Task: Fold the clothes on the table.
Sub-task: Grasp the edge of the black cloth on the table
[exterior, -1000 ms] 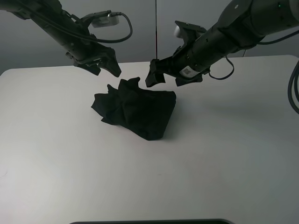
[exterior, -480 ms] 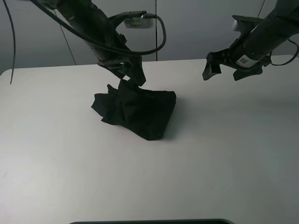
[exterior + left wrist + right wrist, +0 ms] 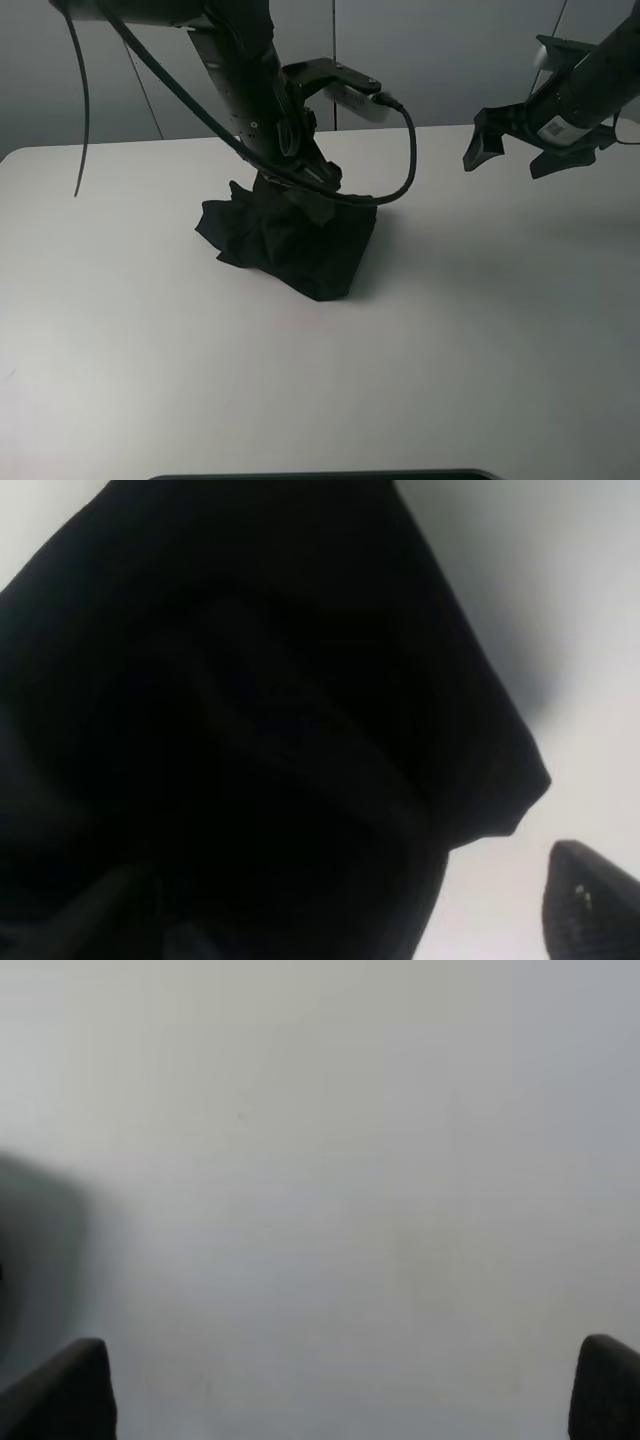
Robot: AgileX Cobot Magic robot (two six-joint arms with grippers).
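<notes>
Shirt [image 3: 290,240]: black, crumpled into a loose heap slightly left of centre on the white table [image 3: 480,330], nearer the far edge than the near one. No print visible on the folds that show; all surfaces read plain black. Heap is irregular, with a raised ridge on its far-left side and a blunter lobe toward the near right.

Left gripper [image 3: 312,203]: hovering above the far part of the heap, clear of the cloth; from the high view the black fingers merge with the black fabric, so the gap between them is hard to see. Left wrist view is filled almost wholly with dark cloth [image 3: 250,730], one fingertip [image 3: 590,905] showing off to the side over bare table. Jaws spread wide; nothing seen clamped between them. A cable [image 3: 405,150] loops from the arm out over the heap's far-right side.

Right gripper [image 3: 522,148]: well apart from the shirt, up over the far right part of the table. Jaws wide apart, holding nothing; right wrist view shows only bare white tabletop [image 3: 320,1180] between the two fingertips [image 3: 70,1390].
</notes>
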